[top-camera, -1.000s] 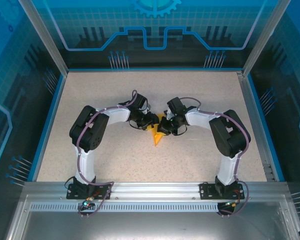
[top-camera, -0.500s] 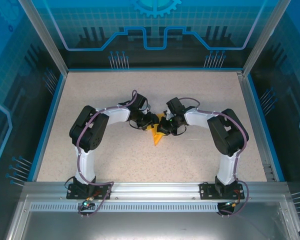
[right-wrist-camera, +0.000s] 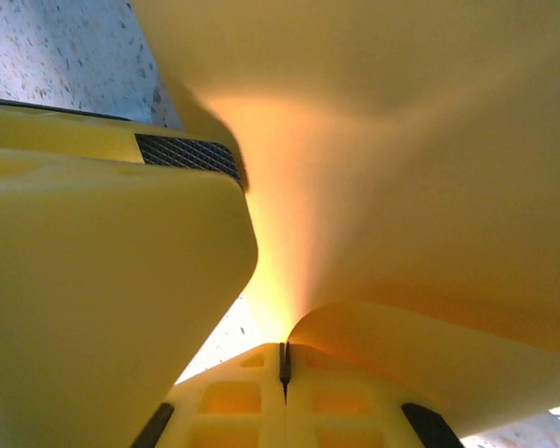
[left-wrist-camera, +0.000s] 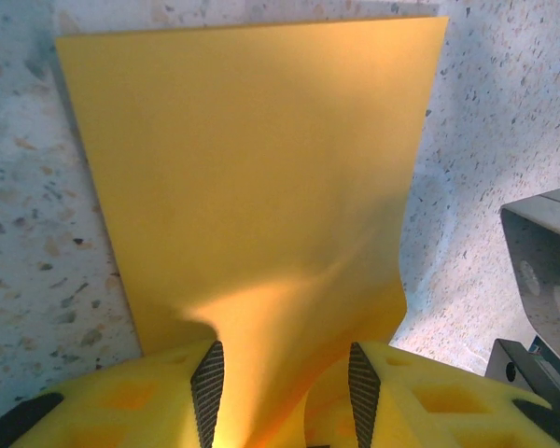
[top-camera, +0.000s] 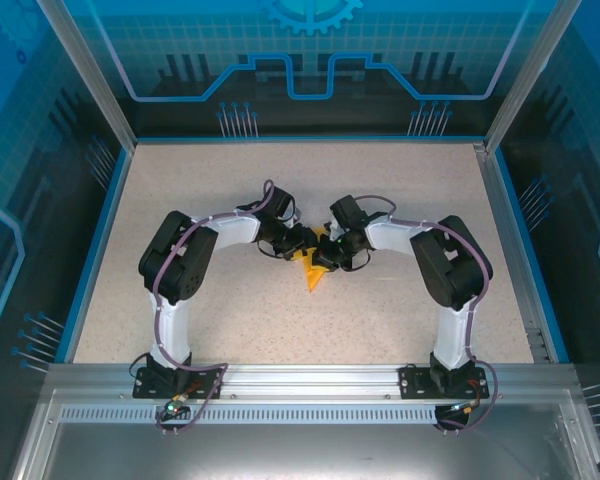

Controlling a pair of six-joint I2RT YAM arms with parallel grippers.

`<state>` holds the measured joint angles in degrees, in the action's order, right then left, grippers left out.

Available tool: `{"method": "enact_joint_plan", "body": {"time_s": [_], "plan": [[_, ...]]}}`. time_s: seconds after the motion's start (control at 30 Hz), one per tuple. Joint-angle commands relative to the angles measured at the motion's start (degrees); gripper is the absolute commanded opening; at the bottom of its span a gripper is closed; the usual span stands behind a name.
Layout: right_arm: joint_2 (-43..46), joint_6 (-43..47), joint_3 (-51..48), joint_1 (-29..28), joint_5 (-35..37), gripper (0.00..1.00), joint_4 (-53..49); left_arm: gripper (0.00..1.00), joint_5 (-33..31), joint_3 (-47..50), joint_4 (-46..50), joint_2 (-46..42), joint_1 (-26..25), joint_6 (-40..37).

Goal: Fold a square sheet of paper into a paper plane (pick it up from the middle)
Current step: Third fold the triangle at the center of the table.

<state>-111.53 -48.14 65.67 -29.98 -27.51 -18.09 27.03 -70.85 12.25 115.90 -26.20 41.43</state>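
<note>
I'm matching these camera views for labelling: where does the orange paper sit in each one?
Top external: orange paper near the picture's centre.
Left wrist: across the middle, from the top edge downward.
Right wrist: across the top and right.
Shared landmark: the speckled tabletop.

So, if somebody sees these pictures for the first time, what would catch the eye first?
First, the bright orange paper in the middle of the table, with its pointed tip toward the near edge. Next, the two black-and-white arms bend inward and meet over it, with the left gripper and the right gripper almost touching. In the left wrist view the paper spreads away from the fingers.
</note>
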Motion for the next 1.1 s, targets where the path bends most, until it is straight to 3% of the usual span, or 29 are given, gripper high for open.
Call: {"method": "enact_joint_plan", "body": {"time_s": [0.0,1.07], "plan": [[-1.2,1.1,1.8,-0.8,-0.9,0.00,-0.6,0.44,0.4,-0.8,3.7,0.6,-0.3,-1.6],[-0.8,-2.7,0.0,0.5,-0.2,0.00,4.7,0.44,0.3,-0.5,4.0,0.6,-0.4,-1.5]]}}
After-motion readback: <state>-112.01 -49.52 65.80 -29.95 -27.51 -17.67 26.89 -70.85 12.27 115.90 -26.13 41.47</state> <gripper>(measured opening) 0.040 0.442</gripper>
